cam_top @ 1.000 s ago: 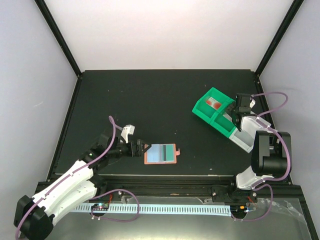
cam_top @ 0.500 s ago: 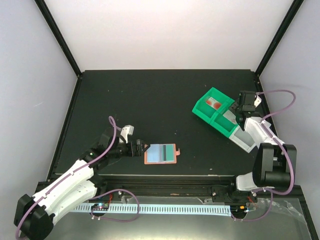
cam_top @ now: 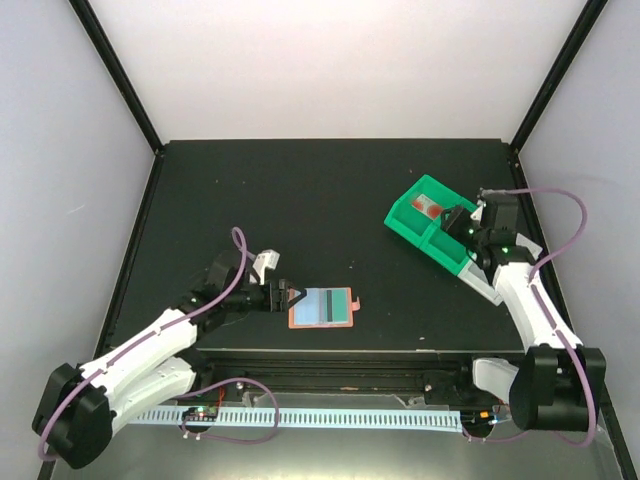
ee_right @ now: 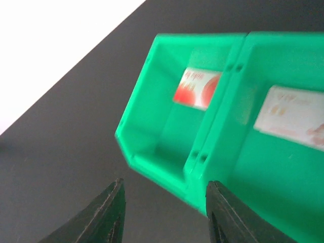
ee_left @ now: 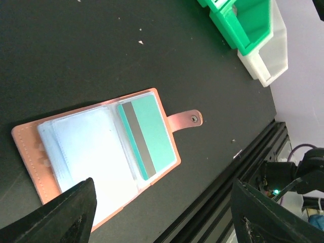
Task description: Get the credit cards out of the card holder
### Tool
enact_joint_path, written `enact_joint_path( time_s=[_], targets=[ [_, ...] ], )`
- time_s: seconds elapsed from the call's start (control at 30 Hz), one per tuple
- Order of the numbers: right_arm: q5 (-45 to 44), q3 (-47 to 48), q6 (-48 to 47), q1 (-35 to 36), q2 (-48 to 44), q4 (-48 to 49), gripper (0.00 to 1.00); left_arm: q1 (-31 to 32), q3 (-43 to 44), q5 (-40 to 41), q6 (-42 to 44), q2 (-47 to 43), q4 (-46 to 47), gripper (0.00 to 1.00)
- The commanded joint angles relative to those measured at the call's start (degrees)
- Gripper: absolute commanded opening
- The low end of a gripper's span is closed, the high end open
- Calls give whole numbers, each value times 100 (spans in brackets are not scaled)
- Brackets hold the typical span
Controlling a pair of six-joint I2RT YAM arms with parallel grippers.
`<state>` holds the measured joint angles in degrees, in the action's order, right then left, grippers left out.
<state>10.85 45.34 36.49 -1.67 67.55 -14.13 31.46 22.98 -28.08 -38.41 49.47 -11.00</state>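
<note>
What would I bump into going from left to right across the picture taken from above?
left hand → pink wallet → green bin

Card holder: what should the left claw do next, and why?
Probably ease the left claw onto the edge of the card holder to pin it: the holder lies open, a teal card sits sleeved inside, and the claw is open and empty beside it.
</note>
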Motion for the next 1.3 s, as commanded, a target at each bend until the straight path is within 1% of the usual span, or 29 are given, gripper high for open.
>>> enact_joint_path(
  time_s=[0.0,0.07,0.1,0.3,0.37,0.47,0.63,0.7,0.83,1.0,1.1,1.27],
  targets=[
    [986,-420,-170,292,-430,-7,46,-28,10,-370,85,230,519,71],
    [1043,-671,-244,503,-559,95,46,-28,-35,-395,63,325,651,65],
    [1046,-788,-247,619,-608,133,46,-28,-53,-378,54,379,698,63],
    [957,-1326,-27,1585,-638,352,46,-31,-201,-594,-19,776,1165,63],
    [840,-1445,88,2019,-695,424,46,-27,-295,-716,-79,868,1384,62],
    [606,-1649,331,2850,-809,603,47,-30,-414,-787,-158,978,1584,61],
    [281,-1920,833,3892,-925,907,47,-25,-575,-844,-294,1078,1838,59],
    [149,-1958,999,4288,-889,1056,47,-18,-637,-883,-356,1100,1951,59],
    [-140,-1748,1162,5017,-575,1081,47,-18,-730,-891,-424,1170,2112,59],
    [-428,-1576,1265,5469,-102,1302,47,-19,-824,-844,-488,1289,2188,59],
    [-590,-1352,1177,5688,397,1272,47,-19,-857,-840,-519,1324,2188,59],
    [-524,-1209,1169,5810,999,1468,47,-18,-856,-836,-518,1361,2163,59]
  ],
)
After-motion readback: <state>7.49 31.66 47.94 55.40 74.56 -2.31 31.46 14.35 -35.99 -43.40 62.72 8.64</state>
